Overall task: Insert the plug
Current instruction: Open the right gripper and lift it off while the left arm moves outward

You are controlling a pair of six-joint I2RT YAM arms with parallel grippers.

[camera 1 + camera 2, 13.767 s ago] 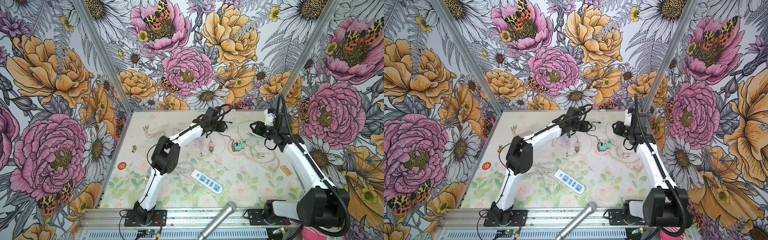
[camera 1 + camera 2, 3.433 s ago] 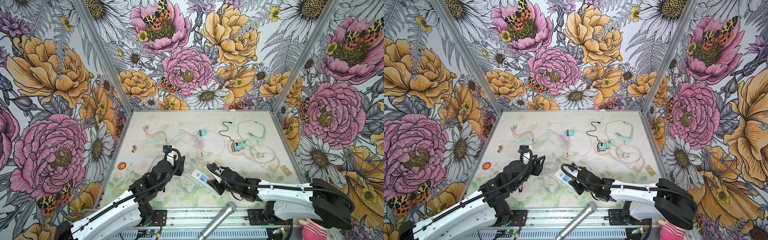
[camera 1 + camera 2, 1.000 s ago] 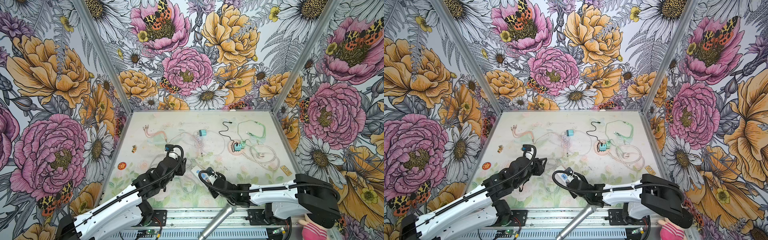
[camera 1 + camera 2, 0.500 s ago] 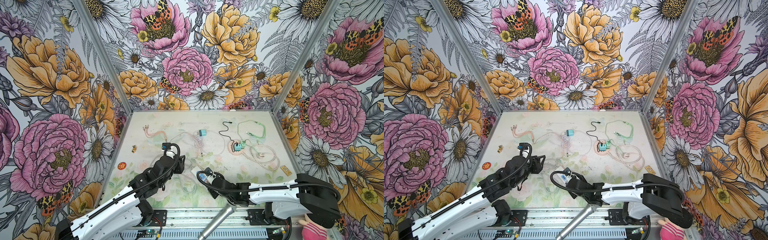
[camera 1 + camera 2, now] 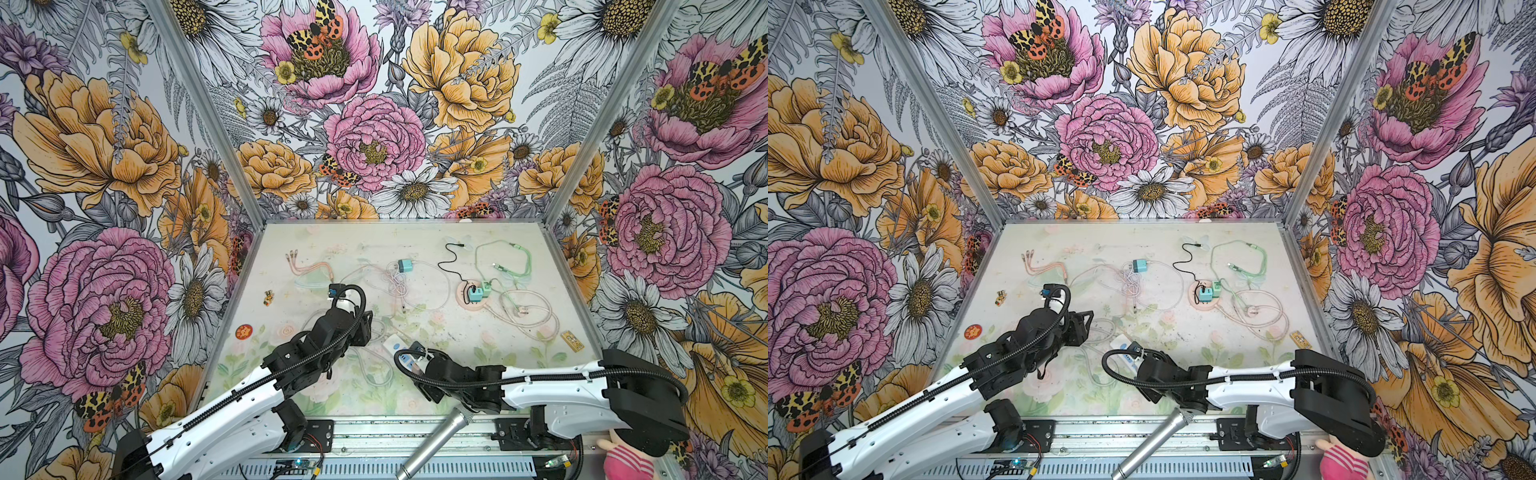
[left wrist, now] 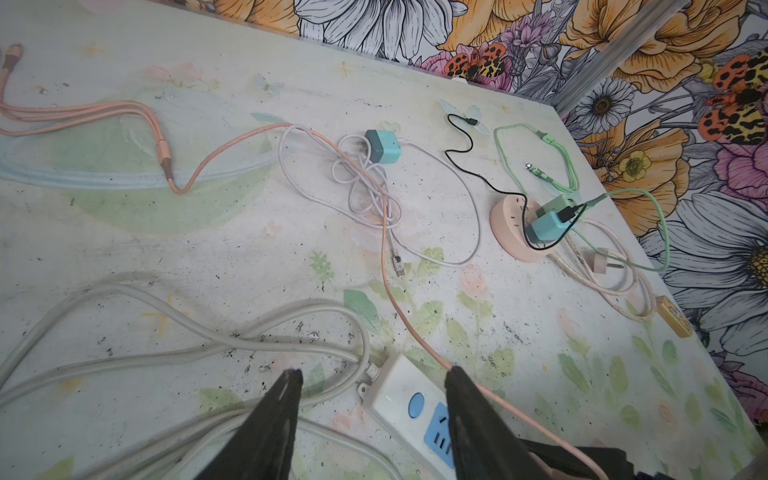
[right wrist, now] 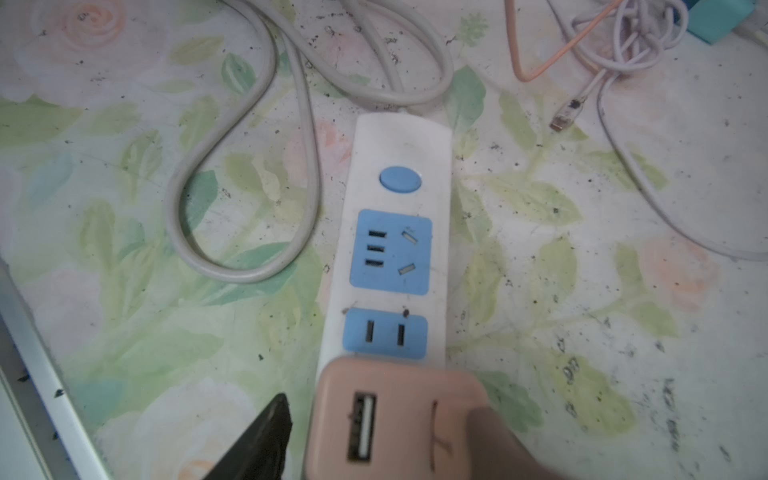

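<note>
The white power strip (image 7: 399, 216) with blue sockets lies flat on the floral table. A pink plug (image 7: 395, 419) with a USB port stands on the strip's near end, past the two-slot socket. My right gripper (image 7: 380, 409) is open around the plug: one finger stands clear of its side, the other is blurred against its opposite side. My left gripper (image 6: 372, 374) is open, its fingers to the left of the strip's (image 6: 409, 409) cord end without touching it. In both top views the grippers are apart, the right one over the strip (image 5: 395, 345) (image 5: 1121, 343), and the plug is hidden.
The strip's thick grey cord (image 6: 208, 345) loops beside it. A thin pink cable (image 6: 390, 291) runs past the strip. Further back are a teal charger (image 6: 384, 146), white cable coils, and a round pink socket (image 6: 515, 232) holding two chargers. A metal rail (image 7: 37, 374) borders the front.
My right gripper's jaws have spread wider around the pink plug on the strip. Both arms have shifted only slightly near the strip.
</note>
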